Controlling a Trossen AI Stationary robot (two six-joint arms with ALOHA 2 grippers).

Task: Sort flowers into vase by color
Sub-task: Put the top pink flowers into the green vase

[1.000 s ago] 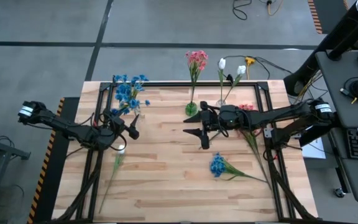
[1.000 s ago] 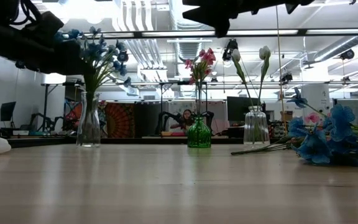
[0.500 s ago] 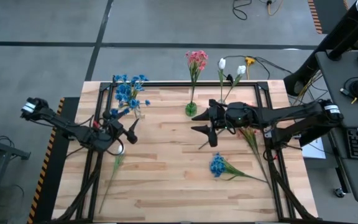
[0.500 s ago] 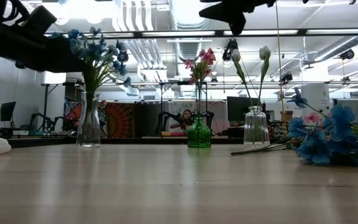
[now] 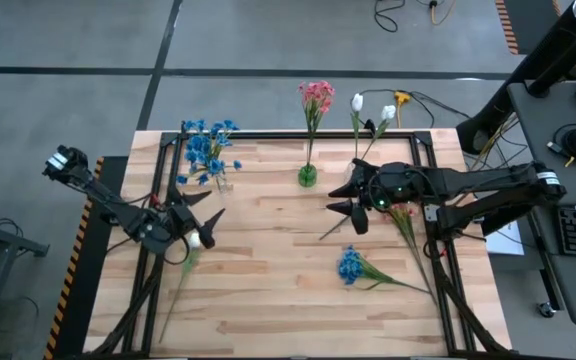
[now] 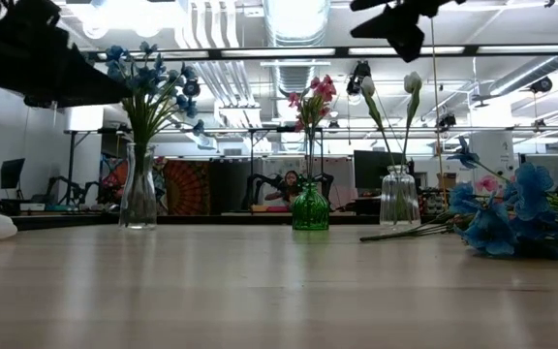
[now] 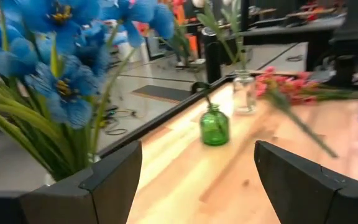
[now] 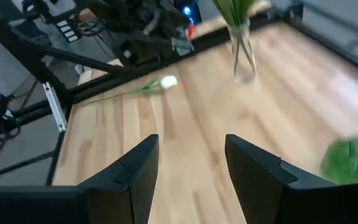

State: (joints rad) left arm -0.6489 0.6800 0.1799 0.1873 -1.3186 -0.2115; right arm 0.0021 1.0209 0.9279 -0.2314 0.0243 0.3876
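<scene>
- High view: I am looking down on my wooden table [image 5: 268,290]. My left gripper [image 5: 204,222] is hanging over the table's left side with its fingers spread wide and nothing between them. A white flower [image 5: 194,240] is lying on the table just beside it, its stem running toward the near left corner. My right gripper [image 5: 346,199] is hanging right of centre, fingers also spread and empty. Three vases are standing along the far edge: a clear vase [image 5: 222,182] holding blue flowers [image 5: 208,147] on the left, a green vase [image 5: 307,176] holding pink flowers [image 5: 316,97] in the middle, and a second clear vase [image 5: 356,163] holding white buds [image 5: 371,107] beside it. A loose blue sprig [image 5: 349,266] is lying on the table's right half, and a pink sprig [image 5: 400,212] is lying under my right arm.
- Low view: the three vases are standing upright in a row across the table, and the blue sprig [image 6: 497,218] is lying at the right. Both arms are showing only as dark shapes overhead.
- Left wrist view: my two fingers [image 7: 114,171] are standing wide apart, holding nothing. Blue flowers [image 7: 61,68] are filling the near side, with the green vase [image 7: 215,126] farther off.
- Right wrist view: my fingers [image 8: 135,171] are parted and empty above bare wood. The white flower [image 8: 166,81] is lying beyond them, close to my other arm.
</scene>
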